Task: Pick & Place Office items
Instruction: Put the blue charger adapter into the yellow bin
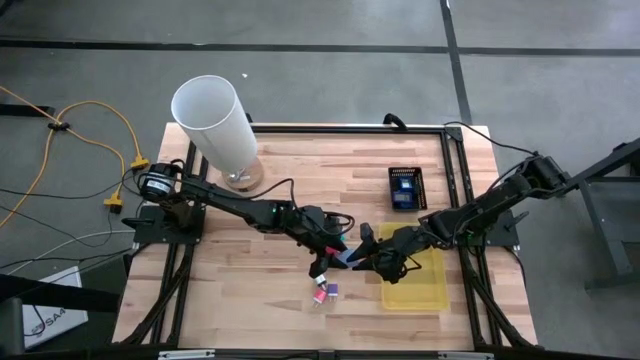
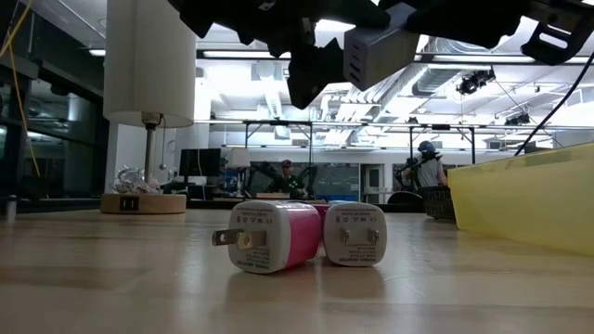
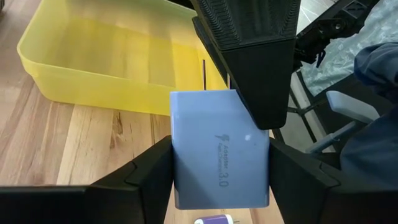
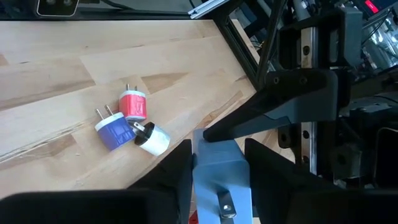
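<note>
1. Pale butcher-block wooden tabletop (image 1: pixel 250 270); open workshop behind, a person (image 2: pixel 429 169) at far benches.
2. Left gripper (image 1: pixel 335 257) pinches a grey-blue rectangular plug adapter (image 3: pixel 221 155) above the table, beside the yellow translucent tray (image 1: pixel 415 285).
3. Right gripper (image 1: pixel 370 255) jaws straddle the same adapter.
4. Small pink and white plug adapters (image 2: pixel 302 237) lie on the wood.

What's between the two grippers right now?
A blue-grey charger block sits between the left gripper and the right gripper, held by both sets of fingers; both wrist views show it.
</note>
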